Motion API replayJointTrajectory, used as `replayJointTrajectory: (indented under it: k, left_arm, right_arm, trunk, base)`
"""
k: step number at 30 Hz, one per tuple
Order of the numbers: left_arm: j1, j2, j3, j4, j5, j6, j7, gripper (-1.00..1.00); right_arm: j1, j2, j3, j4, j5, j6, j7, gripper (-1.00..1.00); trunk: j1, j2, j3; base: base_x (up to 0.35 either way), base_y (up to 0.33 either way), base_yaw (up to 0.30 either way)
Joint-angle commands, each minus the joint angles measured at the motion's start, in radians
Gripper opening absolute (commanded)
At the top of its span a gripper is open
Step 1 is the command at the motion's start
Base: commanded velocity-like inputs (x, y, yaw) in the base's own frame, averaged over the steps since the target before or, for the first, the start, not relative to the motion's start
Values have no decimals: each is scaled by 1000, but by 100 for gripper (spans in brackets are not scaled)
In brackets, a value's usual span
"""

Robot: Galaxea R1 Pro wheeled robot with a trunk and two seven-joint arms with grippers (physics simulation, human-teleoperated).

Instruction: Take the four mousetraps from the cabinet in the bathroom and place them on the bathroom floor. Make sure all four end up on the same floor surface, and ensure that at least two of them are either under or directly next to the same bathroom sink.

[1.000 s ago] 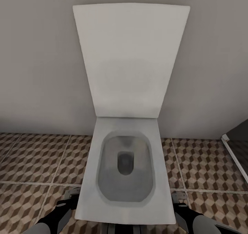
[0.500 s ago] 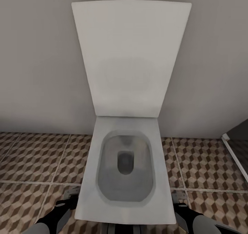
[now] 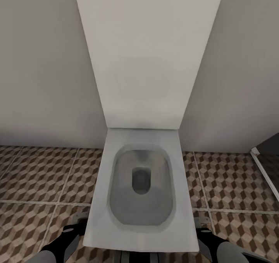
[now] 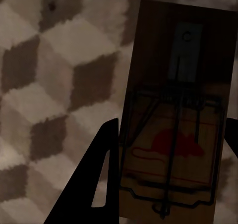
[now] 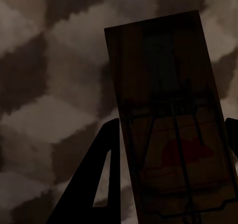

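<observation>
Holding one mousetrap in each gripper, I stand facing a toilet rather than a sink. My left gripper [image 4: 168,184] is clamped on the left mousetrap [image 4: 173,135]: its two dark fingers press against the long edges of the small wooden board, whose wire spring and red mouse print face the wrist camera. My right gripper [image 5: 171,184] is clamped the same way on the right mousetrap [image 5: 173,130], seen in deeper shadow. Behind both boards lies the bathroom floor [image 4: 54,85], its brown-and-beige cube tiles apparently near below each hand.

From the head camera, both forearms sit low at the near edge, one on either side of the toilet [image 3: 141,185]. Its lid [image 3: 147,57] stands raised against the grey wall [image 3: 38,61], and the bowl is open. At the far right a pale frame edge [image 3: 263,170] rises from the tiles.

Risks, as I judge them: releasing here would put both traps on the right floor surface but beside the toilet, so the sink condition could fail. Each board is pinched only by its edges, so a knock against the toilet's side while I turn could twist it loose. A trap dropped from height may bounce or land on edge.
</observation>
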State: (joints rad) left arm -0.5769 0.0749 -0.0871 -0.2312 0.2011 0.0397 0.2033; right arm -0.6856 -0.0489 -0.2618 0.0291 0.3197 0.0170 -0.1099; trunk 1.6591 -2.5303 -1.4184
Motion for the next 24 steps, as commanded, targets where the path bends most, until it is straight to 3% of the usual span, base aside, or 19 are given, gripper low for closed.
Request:
replayJointTrajectory:
  k: [1, 8, 15, 24]
  left_arm:
    - [0, 1, -10, -2, 7, 5, 10, -100]
    - [0, 0, -10, -2, 7, 5, 10, -100]
    - [0, 0, -10, -2, 7, 5, 10, -100]
    - [0, 0, -10, -2, 7, 5, 10, -100]
  right_arm:
    - [-1, 0, -7, 2, 8, 1, -3, -100]
    - [-1, -11, -7, 2, 4, -4, -4, -100]
    - [-2, -60, -12, -1, -3, -12, -5, -100]
    - [-2, -68, -14, -3, -4, -14, -5, -100]
  trunk:
    - [0, 0, -1]
    - [0, 0, -1]
    - [0, 0, -1]
    - [0, 0, -1]
  base:
    - [0, 0, 0]
    - [0, 0, 0]
    - [0, 0, 0]
    - [0, 0, 0]
